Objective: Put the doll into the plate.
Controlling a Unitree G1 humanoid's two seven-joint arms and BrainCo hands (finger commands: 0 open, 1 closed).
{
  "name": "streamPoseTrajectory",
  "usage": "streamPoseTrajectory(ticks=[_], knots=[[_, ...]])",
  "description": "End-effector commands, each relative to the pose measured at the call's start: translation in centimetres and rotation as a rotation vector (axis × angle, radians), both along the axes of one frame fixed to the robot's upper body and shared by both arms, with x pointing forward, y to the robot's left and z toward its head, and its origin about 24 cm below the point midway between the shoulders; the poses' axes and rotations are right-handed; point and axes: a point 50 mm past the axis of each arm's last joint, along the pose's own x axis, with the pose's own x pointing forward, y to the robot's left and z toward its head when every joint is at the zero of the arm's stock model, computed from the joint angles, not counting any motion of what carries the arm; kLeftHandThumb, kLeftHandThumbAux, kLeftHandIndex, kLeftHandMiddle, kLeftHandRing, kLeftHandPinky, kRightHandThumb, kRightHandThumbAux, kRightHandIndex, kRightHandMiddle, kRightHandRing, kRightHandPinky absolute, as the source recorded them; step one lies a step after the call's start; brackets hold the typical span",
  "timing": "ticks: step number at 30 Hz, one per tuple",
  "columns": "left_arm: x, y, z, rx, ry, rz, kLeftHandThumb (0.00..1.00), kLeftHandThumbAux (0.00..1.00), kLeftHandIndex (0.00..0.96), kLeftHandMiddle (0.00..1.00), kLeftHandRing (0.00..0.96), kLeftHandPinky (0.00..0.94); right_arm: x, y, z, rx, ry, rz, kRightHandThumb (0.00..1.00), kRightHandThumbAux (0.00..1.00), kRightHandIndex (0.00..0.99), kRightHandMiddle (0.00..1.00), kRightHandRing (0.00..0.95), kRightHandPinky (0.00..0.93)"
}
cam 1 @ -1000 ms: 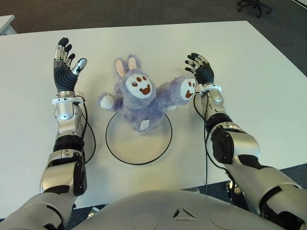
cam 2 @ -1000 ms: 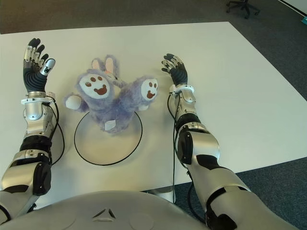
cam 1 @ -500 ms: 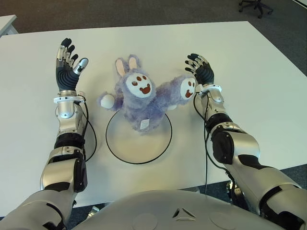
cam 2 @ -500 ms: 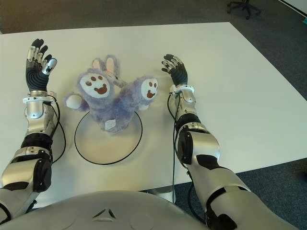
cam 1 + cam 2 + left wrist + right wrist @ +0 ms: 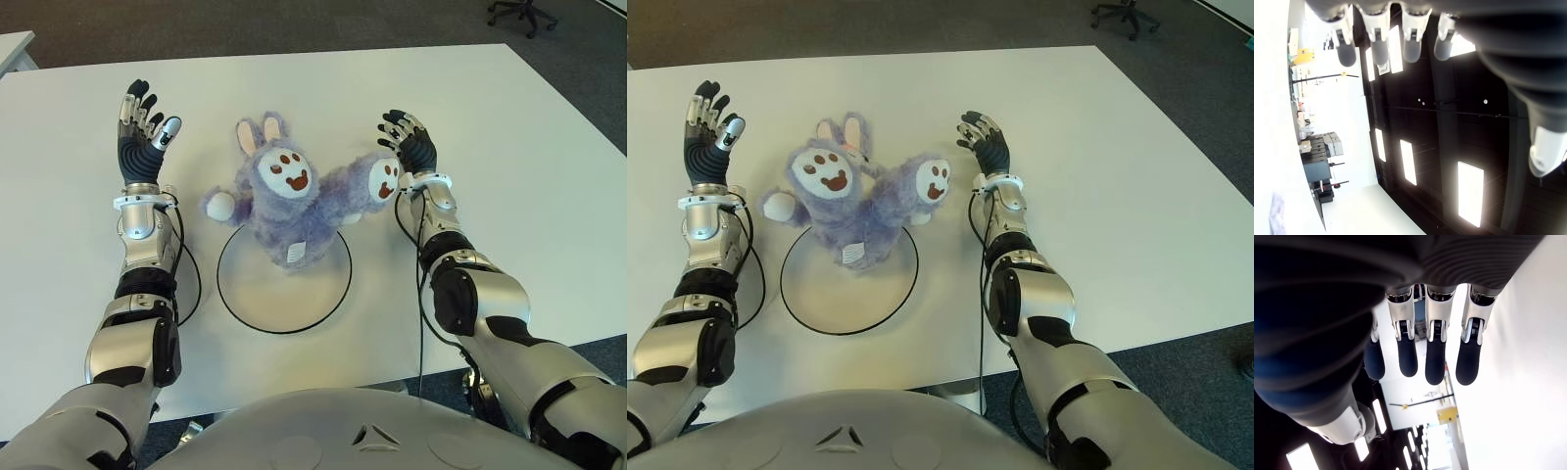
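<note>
A purple plush rabbit doll (image 5: 287, 206) with brown paw pads lies on its back over the far rim of a white plate (image 5: 284, 291) edged in black. Its body overlaps the plate, while its ears, one white paw and one raised foot stick out beyond the rim. My left hand (image 5: 140, 129) is held up to the left of the doll, palm facing inward, fingers spread, holding nothing. My right hand (image 5: 409, 142) is just right of the doll's raised foot, fingers spread and empty; I cannot tell whether it touches the foot.
The white table (image 5: 529, 176) stretches wide on both sides of the plate. Dark carpet lies beyond its far edge, with an office chair base (image 5: 519, 12) at the far right. Black cables run along both forearms.
My left hand has drifted slightly to the right, toward the doll. The doll, the plate and my right hand are where they were.
</note>
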Motion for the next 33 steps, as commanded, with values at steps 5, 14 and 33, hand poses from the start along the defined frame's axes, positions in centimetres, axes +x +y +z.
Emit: streamPoseTrajectory(ticks=[5, 14, 33], knots=[[-0.5, -0.6, -2.7, -0.054, 0.125, 0.004, 0.0, 0.537, 0.012, 0.068, 0.076, 0.109, -1.7, 0.2, -3.5, 0.025, 0.126, -0.003, 0.464, 0.744, 0.235, 0.222, 0.25, 0.314], [-0.6, -0.8, -3.5, -0.072, 0.167, 0.005, 0.0, 0.528, 0.02, 0.071, 0.079, 0.098, -1.7, 0.3, -3.5, 0.025, 0.128, -0.002, 0.469, 0.734, 0.234, 0.225, 0.253, 0.319], [-0.7, -1.4, -4.7, -0.102, 0.252, 0.002, 0.0, 0.533, 0.029, 0.072, 0.075, 0.076, -1.7, 0.2, -3.5, 0.02, 0.13, -0.005, 0.445, 0.761, 0.228, 0.219, 0.253, 0.321]])
